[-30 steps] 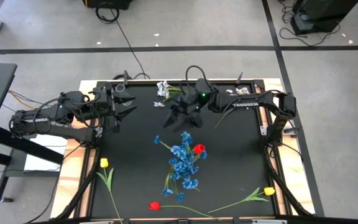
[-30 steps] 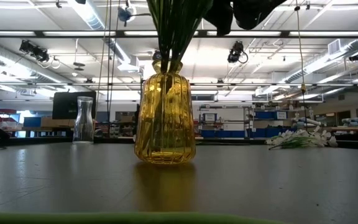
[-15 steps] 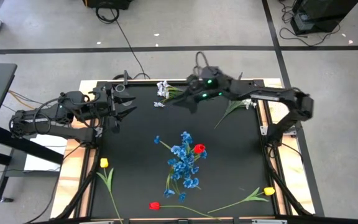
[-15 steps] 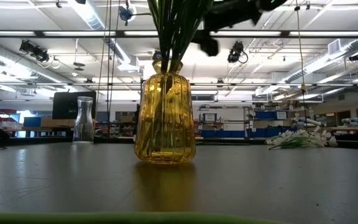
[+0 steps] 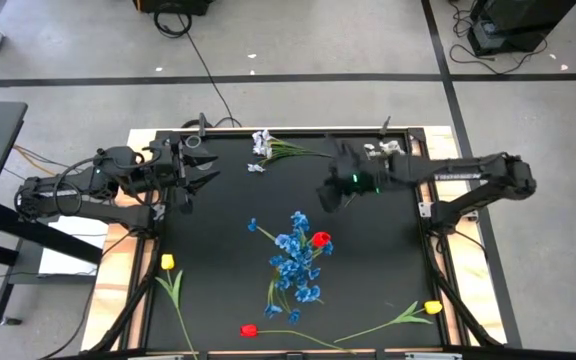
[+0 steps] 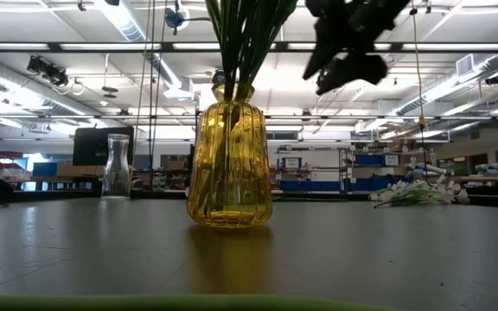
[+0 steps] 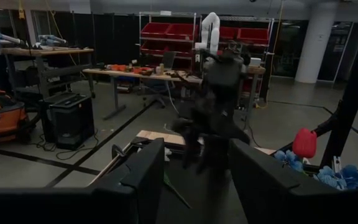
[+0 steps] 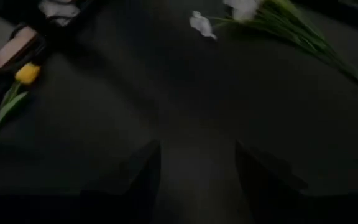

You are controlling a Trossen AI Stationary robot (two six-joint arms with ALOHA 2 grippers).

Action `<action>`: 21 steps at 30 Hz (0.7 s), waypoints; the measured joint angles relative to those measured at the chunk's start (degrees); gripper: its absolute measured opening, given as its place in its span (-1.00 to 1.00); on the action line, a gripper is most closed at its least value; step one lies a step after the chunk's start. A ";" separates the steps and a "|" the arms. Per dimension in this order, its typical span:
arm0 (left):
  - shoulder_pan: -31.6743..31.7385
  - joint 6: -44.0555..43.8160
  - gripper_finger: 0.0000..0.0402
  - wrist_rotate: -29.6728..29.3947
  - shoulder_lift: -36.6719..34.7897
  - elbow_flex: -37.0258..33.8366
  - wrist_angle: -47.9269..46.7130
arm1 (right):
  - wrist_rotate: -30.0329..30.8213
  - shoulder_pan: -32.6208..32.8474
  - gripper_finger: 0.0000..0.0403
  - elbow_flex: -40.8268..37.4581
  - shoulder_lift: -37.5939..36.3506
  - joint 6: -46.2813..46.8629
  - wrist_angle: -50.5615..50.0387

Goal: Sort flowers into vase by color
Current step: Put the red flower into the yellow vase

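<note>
The right gripper (image 5: pixel 330 193) is being lowered above the black mat (image 5: pixel 368 270), between the white sprays (image 5: pixel 264 146) at the far edge and the yellow vase (image 6: pixel 229 164) of blue sprays (image 5: pixel 294 262) at the centre; its jaws are being held open and empty, as is shown in the right wrist view. The left gripper (image 5: pixel 200 180) is being kept waiting over the mat's left side, jaws open, nothing held. One red tulip (image 5: pixel 319 240) is being seen beside the blue blossoms; another red tulip (image 5: pixel 249 330) and two yellow tulips (image 5: pixel 167 262) (image 5: pixel 433 307) are lying at the near edge. The next stem is judged best taken low on its stalk, not at the blossom; the descent is to be made squarely over the stalk, with the jaws being closed only once both fingers are straddling it.
</note>
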 joint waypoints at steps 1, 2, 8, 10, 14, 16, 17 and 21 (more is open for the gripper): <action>-0.01 0.00 -0.09 0.02 0.00 0.00 0.00 | 2.96 2.03 0.06 -1.74 -0.80 2.97 0.40; -0.02 0.02 -0.09 0.00 0.01 0.00 0.00 | 5.48 3.99 0.06 -3.48 -1.54 6.20 0.97; -0.01 0.02 -0.09 0.00 0.01 0.00 0.00 | 11.91 15.44 0.06 -12.93 -4.50 24.32 3.37; 0.00 0.00 -0.09 0.01 0.01 0.00 0.00 | 12.44 19.46 0.06 -15.18 -4.33 29.66 3.34; -0.01 0.02 -0.09 -0.01 0.00 0.00 -0.01 | 13.92 26.88 0.06 -18.21 -2.75 39.30 4.31; -0.02 0.00 -0.09 0.01 0.01 0.00 0.00 | 14.10 29.77 0.06 -18.60 -1.19 40.48 6.56; 0.00 0.03 -0.09 0.02 0.01 0.00 0.02 | 14.10 31.00 0.06 -18.57 -0.22 40.37 7.70; -0.02 0.00 -0.09 0.02 0.01 0.00 0.04 | 13.82 33.80 0.05 -17.65 5.34 37.02 12.47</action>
